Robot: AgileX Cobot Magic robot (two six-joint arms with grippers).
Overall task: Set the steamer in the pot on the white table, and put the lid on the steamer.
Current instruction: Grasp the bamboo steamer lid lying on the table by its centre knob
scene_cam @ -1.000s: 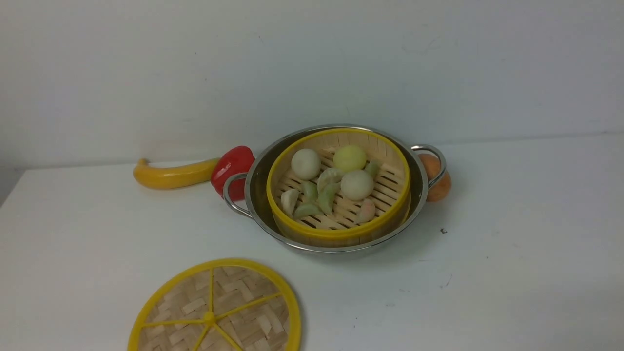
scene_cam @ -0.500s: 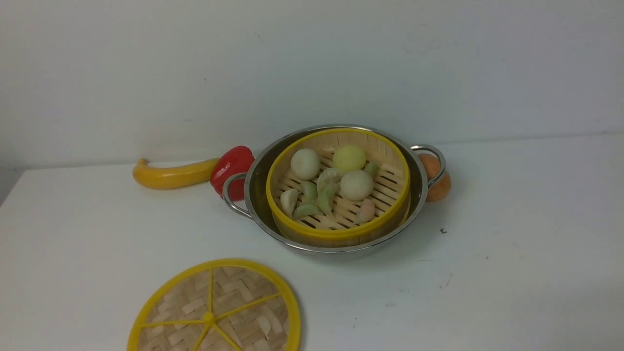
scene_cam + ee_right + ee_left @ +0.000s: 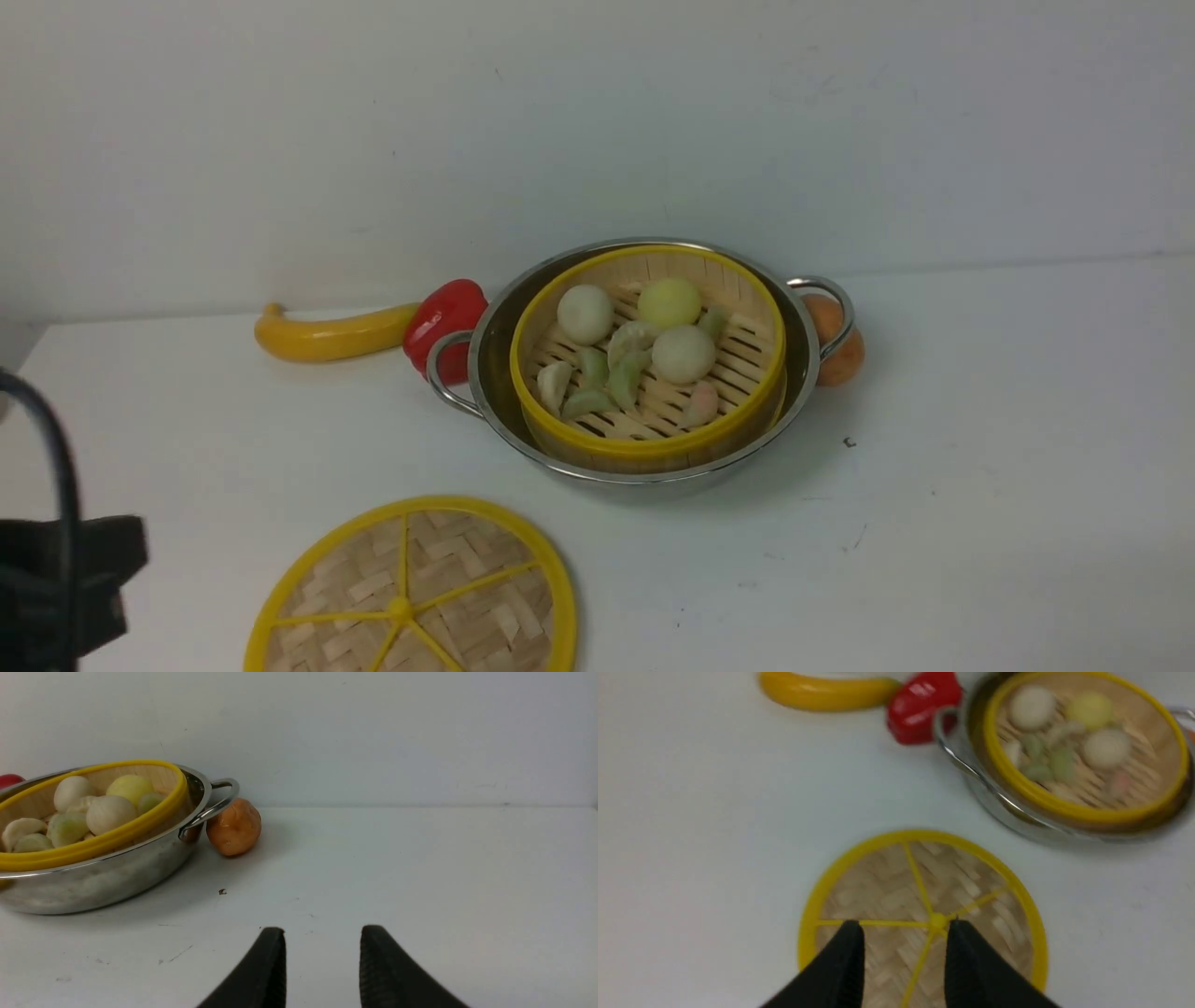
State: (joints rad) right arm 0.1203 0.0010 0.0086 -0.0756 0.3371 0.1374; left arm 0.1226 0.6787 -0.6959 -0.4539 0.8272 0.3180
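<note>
The pot is hemmed in at its left handle by a red pepper and a yellow banana, and at its right handle by an orange fruit just beside it. The wall is set close behind. The tabletop to the right and in front is left bare, and the steamer and lid are left uncovered from above.

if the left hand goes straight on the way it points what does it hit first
Most likely the lid, near its hub: the left hand points down at it, jaws apart. Height above it is unclear.
</note>
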